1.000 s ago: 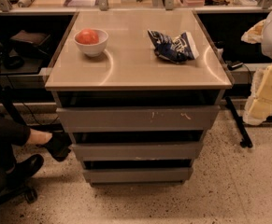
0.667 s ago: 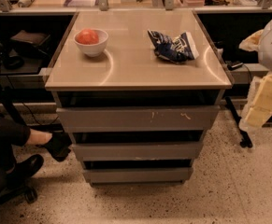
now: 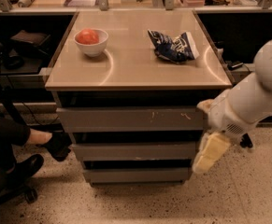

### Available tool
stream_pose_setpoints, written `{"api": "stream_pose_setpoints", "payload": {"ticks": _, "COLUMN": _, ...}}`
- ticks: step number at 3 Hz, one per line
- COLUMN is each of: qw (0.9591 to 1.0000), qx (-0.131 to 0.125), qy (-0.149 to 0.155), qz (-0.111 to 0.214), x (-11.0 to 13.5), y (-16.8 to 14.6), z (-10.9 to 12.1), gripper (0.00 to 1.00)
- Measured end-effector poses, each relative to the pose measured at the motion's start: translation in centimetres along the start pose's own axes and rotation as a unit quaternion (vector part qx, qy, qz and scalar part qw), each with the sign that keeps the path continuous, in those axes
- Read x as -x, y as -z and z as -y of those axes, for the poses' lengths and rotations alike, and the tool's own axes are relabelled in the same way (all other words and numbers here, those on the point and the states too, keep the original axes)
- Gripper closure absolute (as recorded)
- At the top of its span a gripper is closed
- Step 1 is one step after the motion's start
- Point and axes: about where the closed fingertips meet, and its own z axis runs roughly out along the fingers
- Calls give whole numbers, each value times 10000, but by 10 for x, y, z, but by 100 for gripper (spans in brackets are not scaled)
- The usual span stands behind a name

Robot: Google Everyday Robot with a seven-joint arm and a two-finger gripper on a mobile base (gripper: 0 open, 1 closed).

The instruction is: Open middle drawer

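Observation:
The grey cabinet has three stacked drawer fronts. The middle drawer (image 3: 135, 151) is the plain grey front between the taller scratched top front (image 3: 131, 119) and the narrower bottom front (image 3: 136, 175). All three look closed. My gripper (image 3: 210, 151) hangs on the white arm (image 3: 257, 97) that comes in from the right. It is pale yellow and sits just off the cabinet's right front corner, level with the middle drawer's right end.
On the cabinet top (image 3: 135, 69) stand a white bowl (image 3: 91, 42) holding a red fruit and a crumpled blue chip bag (image 3: 174, 46). A seated person's leg and black shoes (image 3: 56, 146) are at the left. A desk with clutter runs behind.
The arm has swung in from the right edge, leftward and down, bringing the gripper close to the cabinet's right front corner. The drawers have not moved.

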Motion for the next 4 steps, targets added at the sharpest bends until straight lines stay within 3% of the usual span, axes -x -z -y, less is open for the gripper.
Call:
{"api": "stream_pose_setpoints", "payload": {"ticks": 1, "qw": 9993, "qx": 221, "qy": -93, "qz": 281, "x": -7, "y": -106, "z": -8, "gripper": 0}}
{"api": "stream_pose_setpoints", "payload": {"ticks": 2, "qw": 9993, "qx": 221, "qy": -92, "qz": 280, "x": -7, "y": -106, "z": -8, "gripper": 0}}
{"api": "stream_pose_setpoints", "payload": {"ticks": 3, "qw": 9994, "qx": -19, "qy": -165, "qz": 311, "x": -6, "y": -128, "z": 7, "gripper": 0}}
{"api": "stream_pose_setpoints", "payload": {"ticks": 4, "qw": 9973, "qx": -478, "qy": -432, "qz": 353, "x": -11, "y": -172, "z": 40, "gripper": 0}}
